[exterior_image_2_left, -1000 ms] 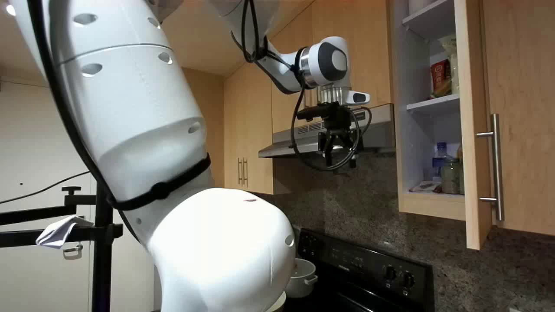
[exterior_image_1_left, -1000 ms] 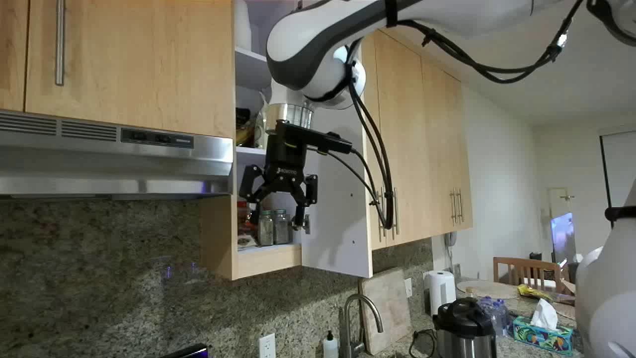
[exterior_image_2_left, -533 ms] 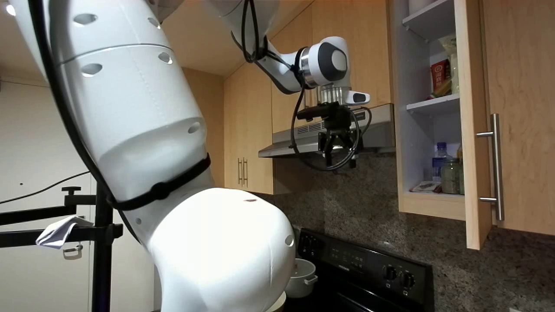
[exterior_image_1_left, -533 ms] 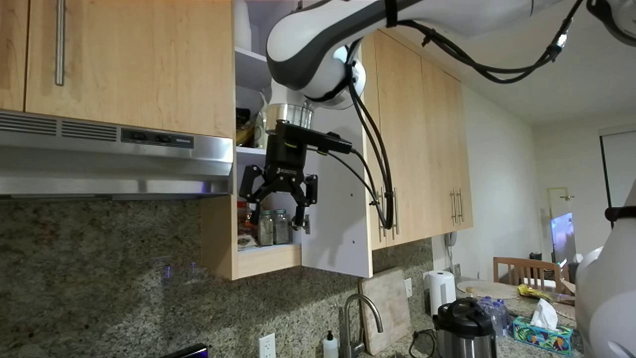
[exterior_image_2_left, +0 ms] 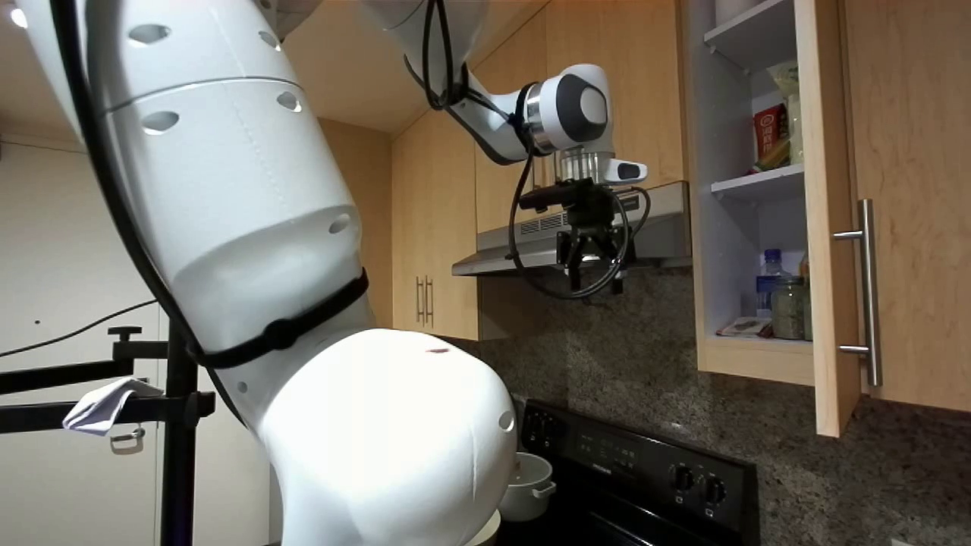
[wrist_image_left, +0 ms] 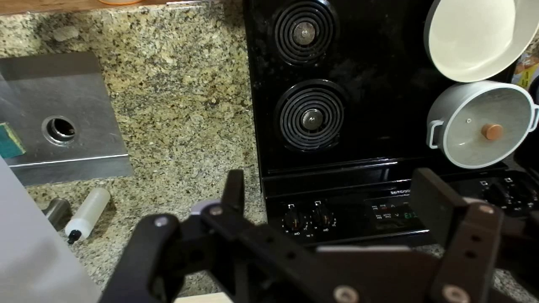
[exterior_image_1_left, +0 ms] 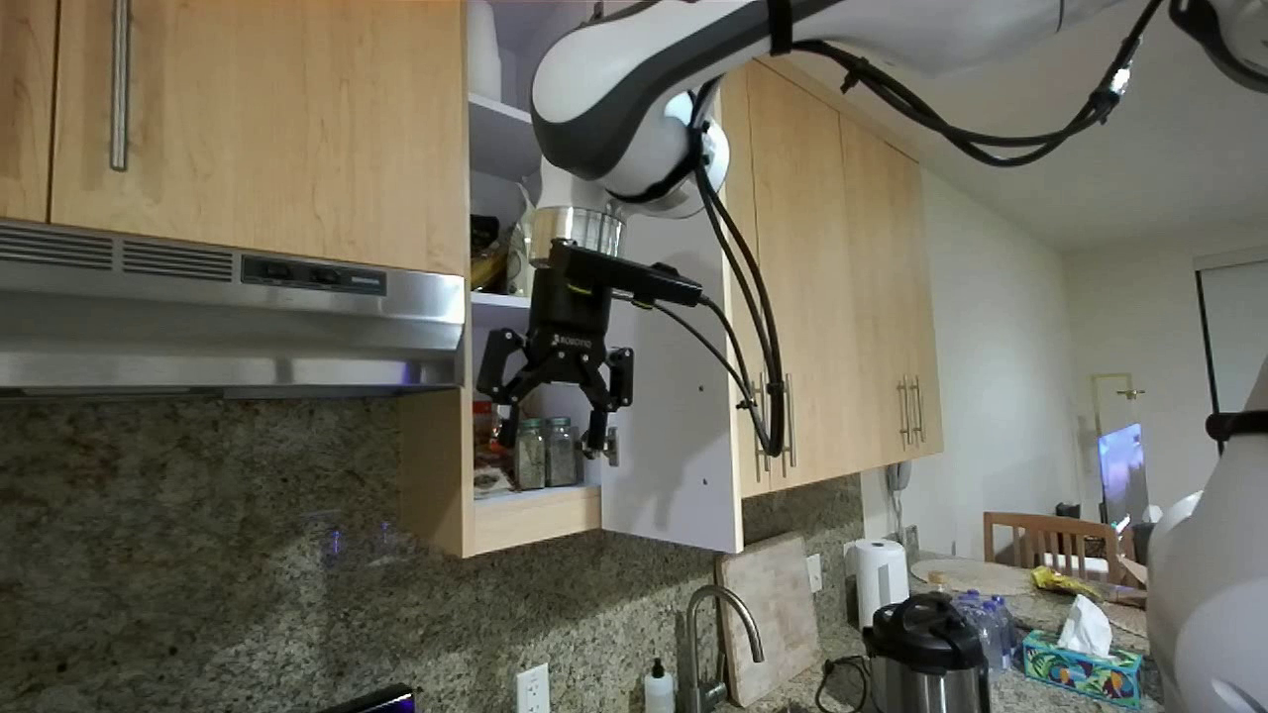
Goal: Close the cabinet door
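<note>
Cabinet door [exterior_image_1_left: 664,426] open, claw [exterior_image_1_left: 552,441] apart from it

Wall cabinet [exterior_image_1_left: 540,520]: door juts outward, pale inner face showing, silver handle [exterior_image_2_left: 870,294] on its outer face. Claw points down, spread wide, holding nothing. In an exterior view I see a gap between claw and door, the steel range hood [exterior_image_2_left: 538,244] behind the claw. Two lidded jars [exterior_image_1_left: 562,458] low inside the cabinet.

We look over a speckled stone bench [wrist_image_left: 177,105] with a similar stone wall [exterior_image_1_left: 248,564] behind it; farther off stand a wooden chair [exterior_image_1_left: 1052,522] and a pale wall [exterior_image_1_left: 1001,327]. In an exterior view, a small light [exterior_image_2_left: 19,17] glows up high.
</note>
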